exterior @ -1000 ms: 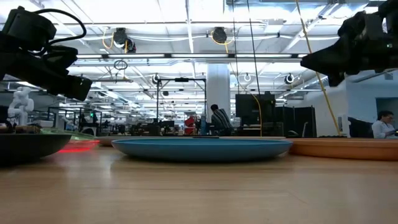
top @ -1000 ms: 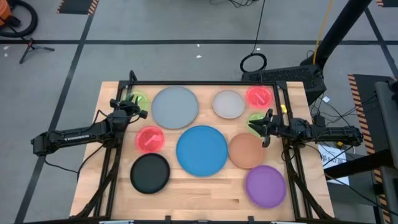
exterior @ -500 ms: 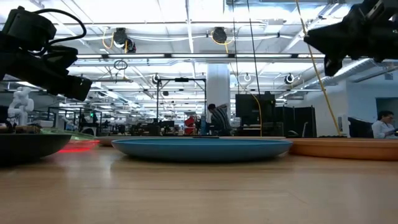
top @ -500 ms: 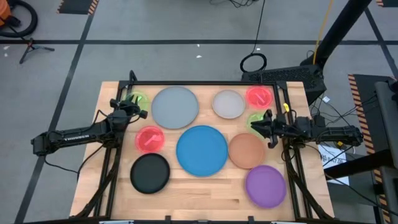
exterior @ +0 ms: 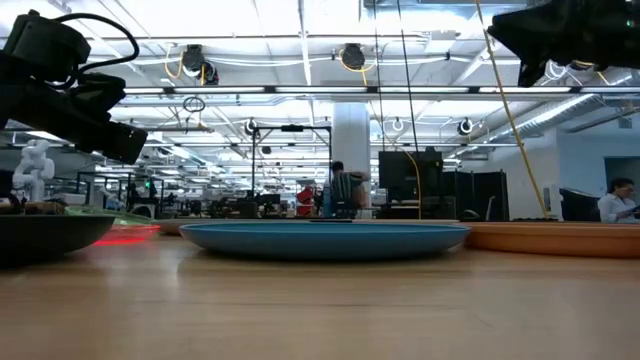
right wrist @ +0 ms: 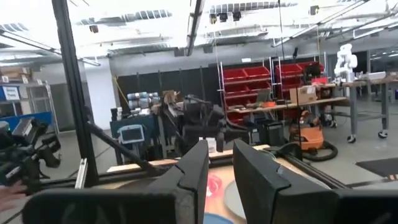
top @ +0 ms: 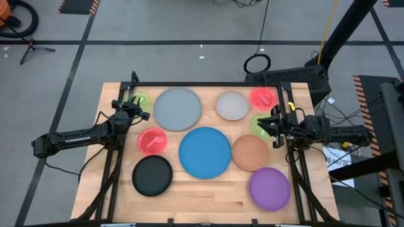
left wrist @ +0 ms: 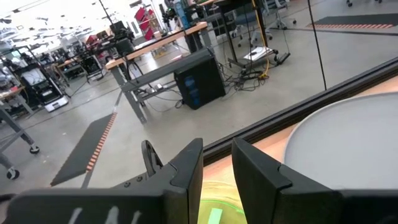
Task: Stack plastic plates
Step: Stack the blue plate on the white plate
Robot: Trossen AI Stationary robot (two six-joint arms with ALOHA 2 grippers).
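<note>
Ten plastic plates lie spread in single layer on the counter (top: 208,195), none yet on another, so I judge the stacking barely begun and the first pick still to come.

At the far left the left gripper (top: 134,107) hovers above the small green plate (top: 139,101); in its wrist view the fingers (left wrist: 185,169) stand a narrow gap apart with nothing between them. Near it lie the small pink plate (top: 151,141) and, toward the front edge, the black plate (top: 152,174). The large grey plate (top: 177,108) sits at the back and the large blue plate (top: 205,152) in the middle, the two just beside each other. Further right come the beige plate (top: 232,105), the tan plate (top: 250,152) and the purple plate (top: 269,188) at the front corner. A second pink plate (top: 262,97) lies at the back right, and another green plate (top: 259,122) just beside it, partly hidden.

The right gripper (top: 273,123) hangs over that green plate, raised well above the counter to judge by the low view; its fingers (right wrist: 194,167) likewise stand narrowly apart and empty.

The next move, as I judge it, calls for either gripper to spread, come down on a plate's rim and carry it onto a larger one, blue or grey serving as the base.
</note>
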